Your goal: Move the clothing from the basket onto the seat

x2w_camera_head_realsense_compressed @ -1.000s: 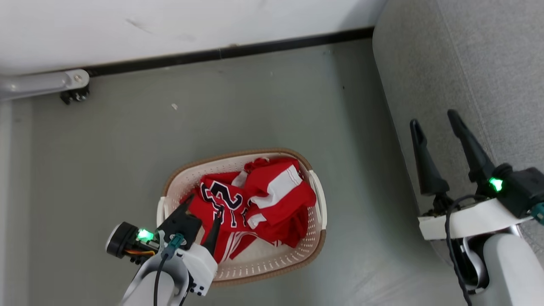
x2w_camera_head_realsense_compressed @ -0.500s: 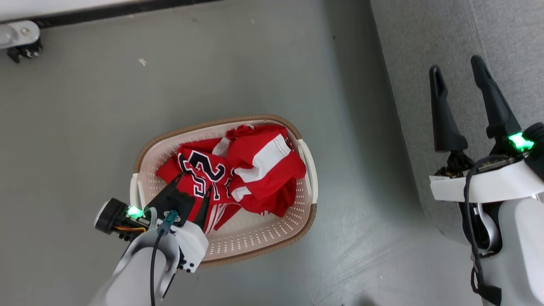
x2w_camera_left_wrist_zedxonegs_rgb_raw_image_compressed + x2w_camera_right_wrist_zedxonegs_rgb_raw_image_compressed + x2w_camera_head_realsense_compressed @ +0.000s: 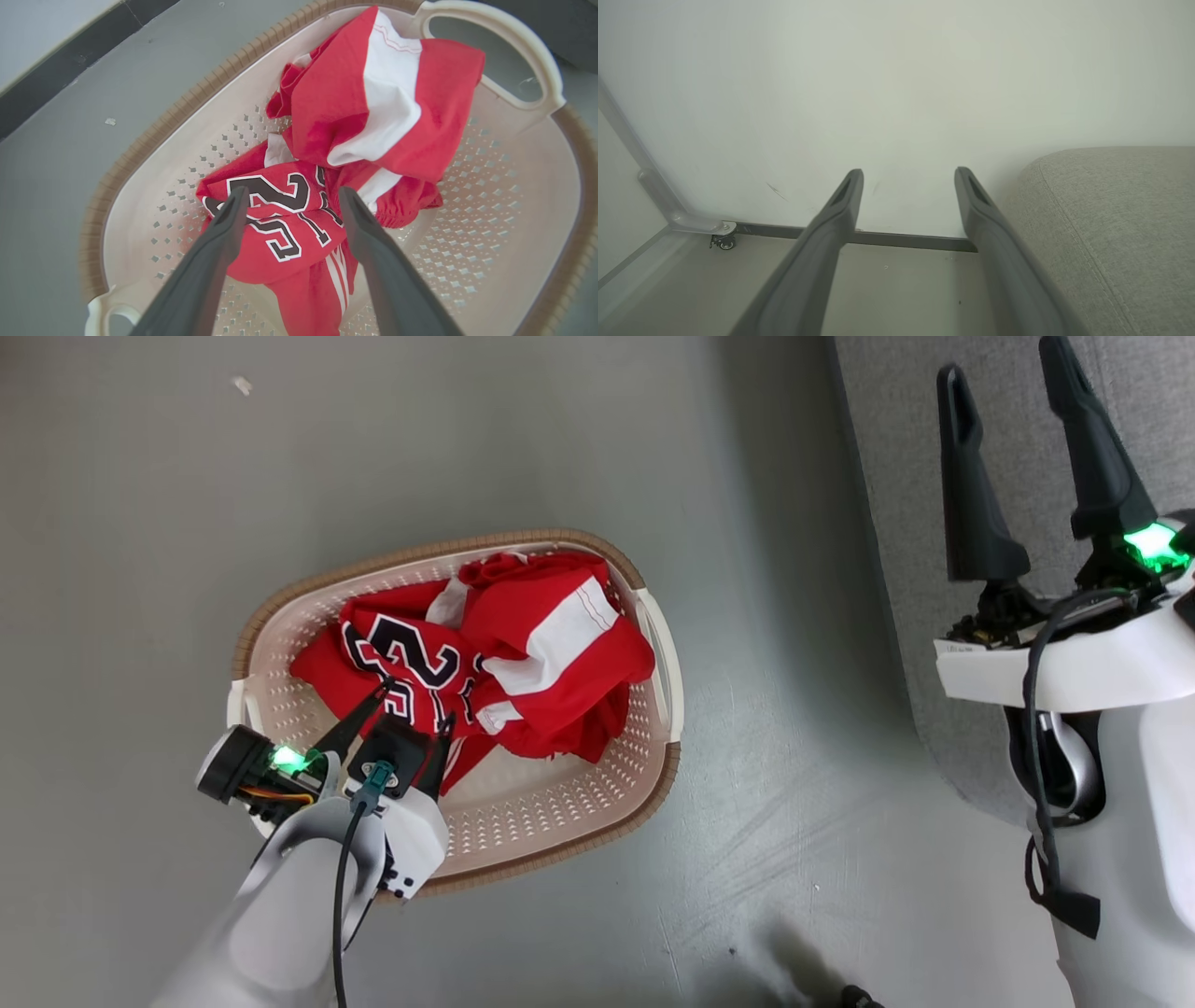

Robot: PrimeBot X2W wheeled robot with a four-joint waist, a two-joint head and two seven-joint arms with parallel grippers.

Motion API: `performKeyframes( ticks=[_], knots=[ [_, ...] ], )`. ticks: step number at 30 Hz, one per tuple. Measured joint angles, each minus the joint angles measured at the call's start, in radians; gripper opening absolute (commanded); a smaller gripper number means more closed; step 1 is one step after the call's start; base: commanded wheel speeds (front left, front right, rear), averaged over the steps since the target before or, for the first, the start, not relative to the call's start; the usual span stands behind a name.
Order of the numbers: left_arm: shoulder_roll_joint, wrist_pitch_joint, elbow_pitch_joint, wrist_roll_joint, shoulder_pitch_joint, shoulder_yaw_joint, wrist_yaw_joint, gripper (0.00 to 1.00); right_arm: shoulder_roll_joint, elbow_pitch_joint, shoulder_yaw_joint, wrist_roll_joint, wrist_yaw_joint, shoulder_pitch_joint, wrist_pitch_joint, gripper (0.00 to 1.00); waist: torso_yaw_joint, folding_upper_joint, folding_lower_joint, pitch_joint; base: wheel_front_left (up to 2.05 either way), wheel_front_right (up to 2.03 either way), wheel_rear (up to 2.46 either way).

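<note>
The clothing lies heaped in the cream basket (image 3: 523, 817) on the floor. It is a red jersey with black numerals (image 3: 401, 663) and a red garment with a broad white stripe (image 3: 551, 644) on top of it. My left gripper (image 3: 417, 702) is open over the near left of the basket. In the left wrist view its fingers straddle the numbered jersey (image 3: 275, 219) just above it, with the striped garment (image 3: 373, 93) beyond and the basket wall (image 3: 504, 196) around. My right gripper (image 3: 1004, 359) is open and empty over the grey seat (image 3: 896, 448), which also shows in the right wrist view (image 3: 1120, 224).
Grey floor (image 3: 794, 756) runs between the basket and the seat's rounded edge. In the right wrist view my right gripper (image 3: 909, 173) points at a white wall (image 3: 896, 93) with a dark baseboard (image 3: 906, 240). A metal leg on a caster (image 3: 724, 240) stands at the left.
The head camera has tipped down, so the whole picture slid up and left. My left gripper has reached further into the basket, over the numbered jersey. Both grippers stay open.
</note>
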Motion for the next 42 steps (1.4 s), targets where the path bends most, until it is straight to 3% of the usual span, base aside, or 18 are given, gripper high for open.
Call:
performKeyframes(
  ticks=[42],
  knots=[
    [0.074,0.068,0.216,0.123,-0.220,-0.057,0.016,1.00,-0.001,0.008,0.044,0.085,0.000,-0.157,-0.004,1.00,-0.087,0.0000,-0.0001,0.194,0.00,0.00,0.00]
  ],
)
